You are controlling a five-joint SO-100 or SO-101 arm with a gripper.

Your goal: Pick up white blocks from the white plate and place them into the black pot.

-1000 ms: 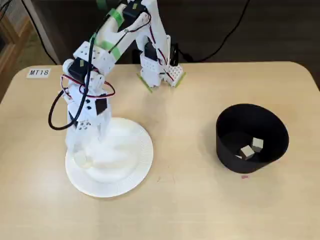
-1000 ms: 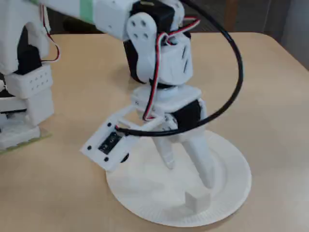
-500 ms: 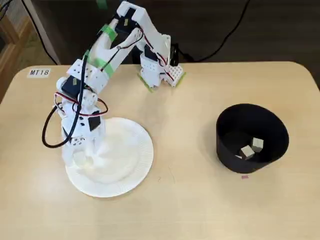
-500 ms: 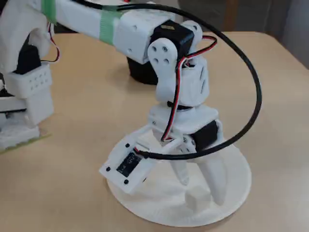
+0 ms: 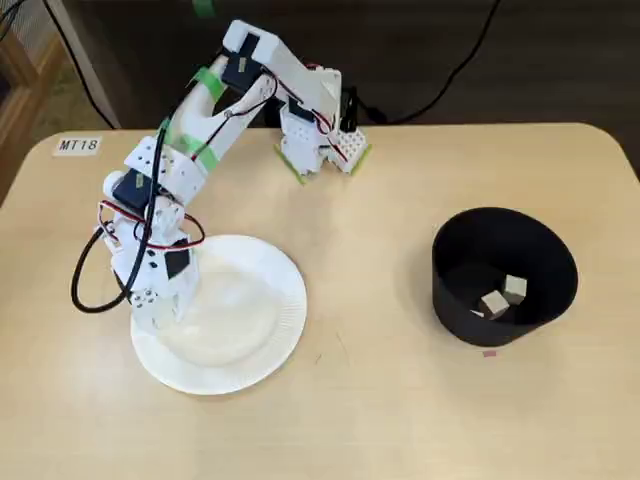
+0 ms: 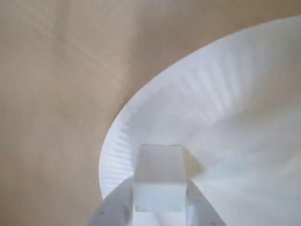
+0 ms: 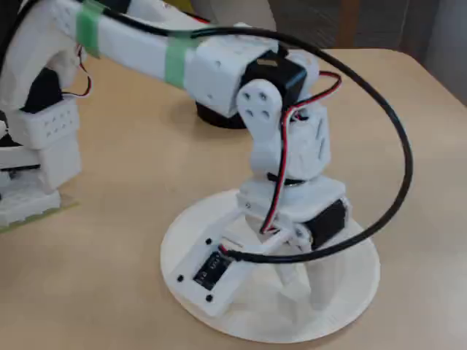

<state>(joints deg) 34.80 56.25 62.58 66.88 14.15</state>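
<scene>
The white plate [image 5: 262, 300] lies at the left of the table in a fixed view. My gripper [image 5: 160, 318] reaches down onto its left part. In the wrist view a white block [image 6: 158, 165] sits between my two fingers [image 6: 115, 209], which press on both its sides, low over the plate [image 6: 225, 94]. The black pot [image 5: 452, 270] stands at the right, apart from the plate, with two white blocks [image 5: 514, 288] [image 5: 493, 303] inside. In a fixed view from the side my gripper [image 7: 290, 277] stands on the plate [image 7: 182, 233] and hides the held block.
The arm's base [image 5: 322, 140] stands at the back edge of the table with cables behind it. A label reading MT18 [image 5: 77, 145] is at the back left corner. A small pink mark [image 5: 489, 352] lies in front of the pot.
</scene>
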